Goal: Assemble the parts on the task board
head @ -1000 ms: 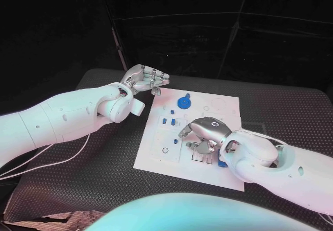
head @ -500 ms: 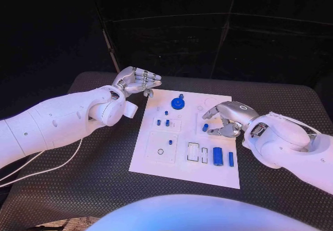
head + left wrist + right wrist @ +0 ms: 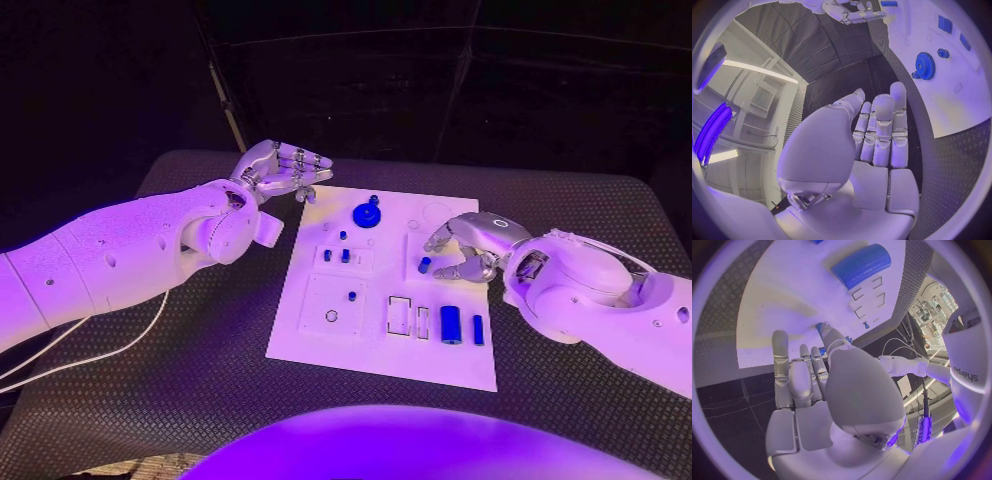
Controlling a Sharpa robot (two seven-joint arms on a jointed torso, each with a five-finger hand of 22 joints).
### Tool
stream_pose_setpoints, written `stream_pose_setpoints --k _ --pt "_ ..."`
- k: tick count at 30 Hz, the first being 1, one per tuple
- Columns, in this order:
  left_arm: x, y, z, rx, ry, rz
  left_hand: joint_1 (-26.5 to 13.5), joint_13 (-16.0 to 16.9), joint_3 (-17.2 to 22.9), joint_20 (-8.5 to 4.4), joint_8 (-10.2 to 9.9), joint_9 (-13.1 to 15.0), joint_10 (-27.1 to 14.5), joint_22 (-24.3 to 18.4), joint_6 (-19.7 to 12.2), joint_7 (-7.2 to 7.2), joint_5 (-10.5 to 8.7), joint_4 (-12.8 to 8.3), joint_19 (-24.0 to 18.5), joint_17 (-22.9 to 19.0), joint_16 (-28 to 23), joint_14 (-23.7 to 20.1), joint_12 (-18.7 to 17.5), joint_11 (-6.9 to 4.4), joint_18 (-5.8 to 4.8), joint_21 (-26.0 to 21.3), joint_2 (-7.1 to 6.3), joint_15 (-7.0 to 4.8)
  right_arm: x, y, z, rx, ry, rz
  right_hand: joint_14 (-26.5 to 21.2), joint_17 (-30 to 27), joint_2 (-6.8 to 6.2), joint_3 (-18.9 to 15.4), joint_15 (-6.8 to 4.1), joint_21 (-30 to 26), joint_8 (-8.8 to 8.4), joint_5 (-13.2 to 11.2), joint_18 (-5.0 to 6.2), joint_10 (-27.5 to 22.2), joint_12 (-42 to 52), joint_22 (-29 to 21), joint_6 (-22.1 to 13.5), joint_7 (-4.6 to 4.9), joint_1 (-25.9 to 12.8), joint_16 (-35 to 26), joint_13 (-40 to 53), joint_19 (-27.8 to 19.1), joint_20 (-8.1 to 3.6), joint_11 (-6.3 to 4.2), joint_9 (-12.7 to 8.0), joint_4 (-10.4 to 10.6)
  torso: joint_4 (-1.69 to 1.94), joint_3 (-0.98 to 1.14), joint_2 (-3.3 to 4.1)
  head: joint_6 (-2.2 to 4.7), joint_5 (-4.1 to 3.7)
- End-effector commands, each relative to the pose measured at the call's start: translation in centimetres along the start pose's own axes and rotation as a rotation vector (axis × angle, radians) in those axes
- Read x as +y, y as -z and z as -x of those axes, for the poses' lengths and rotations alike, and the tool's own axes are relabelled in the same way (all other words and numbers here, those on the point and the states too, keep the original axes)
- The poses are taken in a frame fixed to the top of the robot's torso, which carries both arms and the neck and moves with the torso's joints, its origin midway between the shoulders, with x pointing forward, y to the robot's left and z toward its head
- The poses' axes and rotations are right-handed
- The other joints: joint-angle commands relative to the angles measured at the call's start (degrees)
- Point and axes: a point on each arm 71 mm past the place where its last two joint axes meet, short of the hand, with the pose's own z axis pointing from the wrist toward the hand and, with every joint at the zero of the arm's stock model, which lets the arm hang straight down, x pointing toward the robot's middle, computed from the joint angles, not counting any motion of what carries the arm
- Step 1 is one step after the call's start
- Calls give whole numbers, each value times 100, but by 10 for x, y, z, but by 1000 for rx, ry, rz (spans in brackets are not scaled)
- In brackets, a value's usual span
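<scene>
Task board (image 3: 320, 338) mid-tabletop. Small blue part (image 3: 424, 265) pinched by right hand (image 3: 469, 246) nr board's right edge. Left hand (image 3: 283, 168) curled, empty, off far-left corner.

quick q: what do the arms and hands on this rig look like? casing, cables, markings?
Both arms have smooth, rounded white shells with bulbous joint housings. The left hand and right hand are silver metal with segmented fingers and pale pads, as the left wrist view shows. Thin white cables trail under the left arm. Dark lettering marks a white casing in the right wrist view.
</scene>
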Motion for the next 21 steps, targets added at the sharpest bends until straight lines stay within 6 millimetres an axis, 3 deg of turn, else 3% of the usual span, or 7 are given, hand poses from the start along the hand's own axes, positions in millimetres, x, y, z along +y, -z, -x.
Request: stream_pose_setpoints --k 1,12,21 --pt "-1 -1 -1 10 7 -5 59 -10 11 14 -34 -7 -45 -9 0 32 8 -32 45 -6 -24 -19 32 -10 75 -25 3 2 3 -2 -1 24 12 12 75 14 70 22 -50 75 32 19 54 168 96 121 86 5 51 28 9 100 -20 -30 11 38 2 -1 3 -10 4" --pt "-1 -1 -1 12 7 -5 59 -10 11 14 -34 -7 -45 -9 0 32 8 -32 45 -6 -24 -19 32 -10 75 -25 3 2 10 -10 -5 46 -2 36 182 331 195 235 -191 360 24 44 -24 969 54 573 289 51 107 227 -52 385 -143 -191 3 181 0 0 0 -25 -4" --pt "-1 0 0 11 7 -3 59 -10 11 14 -34 -7 -45 -9 0 32 8 -32 45 -6 -24 -19 32 -10 75 -25 3 2 11 -15 -9 78 3 33 207 447 250 527 -222 471 132 -1 -47 1462 -156 731 713 59 224 311 -42 458 -183 -227 37 266 -1 0 0 -39 4"
